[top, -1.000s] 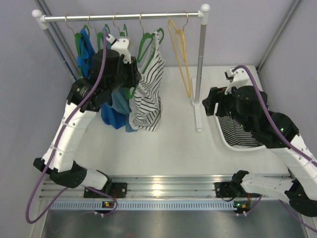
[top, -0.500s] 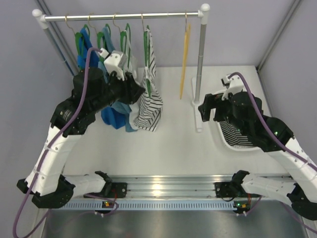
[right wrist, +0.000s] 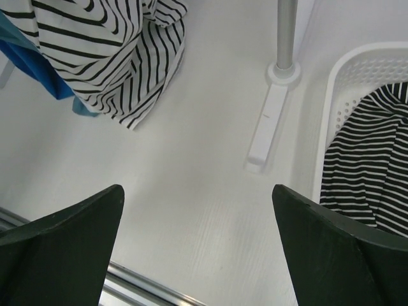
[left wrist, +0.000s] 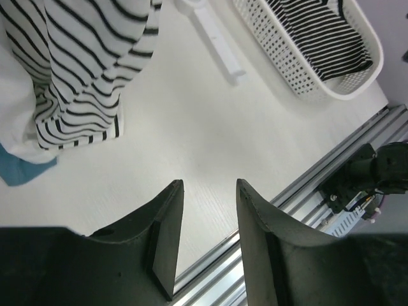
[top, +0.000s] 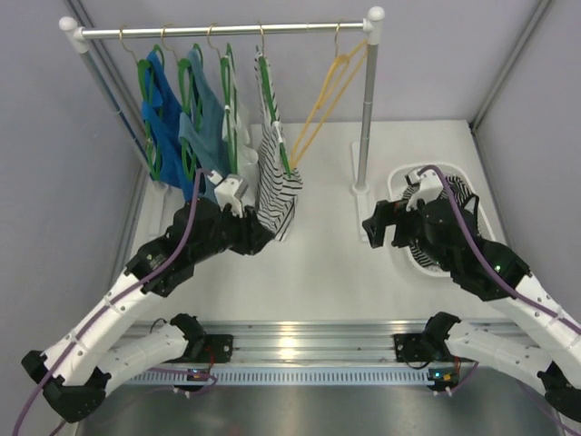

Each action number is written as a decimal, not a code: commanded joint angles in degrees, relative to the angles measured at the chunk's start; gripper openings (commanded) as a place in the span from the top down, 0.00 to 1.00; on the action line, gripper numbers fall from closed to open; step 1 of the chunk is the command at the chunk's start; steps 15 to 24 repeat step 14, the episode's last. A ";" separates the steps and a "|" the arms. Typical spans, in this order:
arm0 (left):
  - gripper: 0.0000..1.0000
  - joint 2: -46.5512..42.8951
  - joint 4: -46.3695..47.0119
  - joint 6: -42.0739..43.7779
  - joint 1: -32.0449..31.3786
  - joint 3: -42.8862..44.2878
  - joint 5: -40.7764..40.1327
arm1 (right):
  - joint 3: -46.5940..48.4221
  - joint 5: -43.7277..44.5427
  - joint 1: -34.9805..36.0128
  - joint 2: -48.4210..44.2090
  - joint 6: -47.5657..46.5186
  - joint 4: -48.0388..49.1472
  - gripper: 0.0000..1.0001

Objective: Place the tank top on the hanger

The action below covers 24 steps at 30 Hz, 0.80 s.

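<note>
The striped tank top (top: 277, 177) hangs on the green hanger (top: 269, 95), hooked on the rail (top: 218, 30) between the blue tops (top: 168, 118) and the bare yellow hanger (top: 322, 104). Its hem drops low toward the worktop (top: 327, 263).

To the right, beside the rack's post, a white perforated basket (right wrist: 335, 89) holds a dark garment with thin white stripes (right wrist: 373, 159) (crumpled, filling much of it).

The left gripper (left wrist: 207, 239) sits just beside the tank top's hem, jaws apart with nothing between them. The right gripper (right wrist: 197, 248) hovers near the basket, jaws spread wide and empty.
</note>
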 commanded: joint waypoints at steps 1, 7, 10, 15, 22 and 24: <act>0.56 -3.22 9.79 -4.35 -0.34 -8.96 -0.08 | -3.19 -1.16 -0.76 -1.73 3.05 3.66 0.00; 0.56 -6.47 14.01 -6.11 -0.34 -18.30 -0.25 | -13.29 -0.63 -0.76 -5.94 7.44 5.77 0.00; 0.55 -7.00 14.10 -5.76 -0.34 -19.89 -0.25 | -15.41 -0.11 -0.76 -5.77 8.76 5.95 0.00; 0.55 -6.48 14.37 -4.88 -0.34 -20.25 0.27 | -15.06 2.87 -0.76 -3.40 10.35 5.86 0.00; 0.55 -6.48 14.37 -4.88 -0.34 -20.25 0.27 | -15.06 2.87 -0.76 -3.40 10.35 5.86 0.00; 0.55 -6.48 14.37 -4.88 -0.34 -20.25 0.27 | -15.06 2.87 -0.76 -3.40 10.35 5.86 0.00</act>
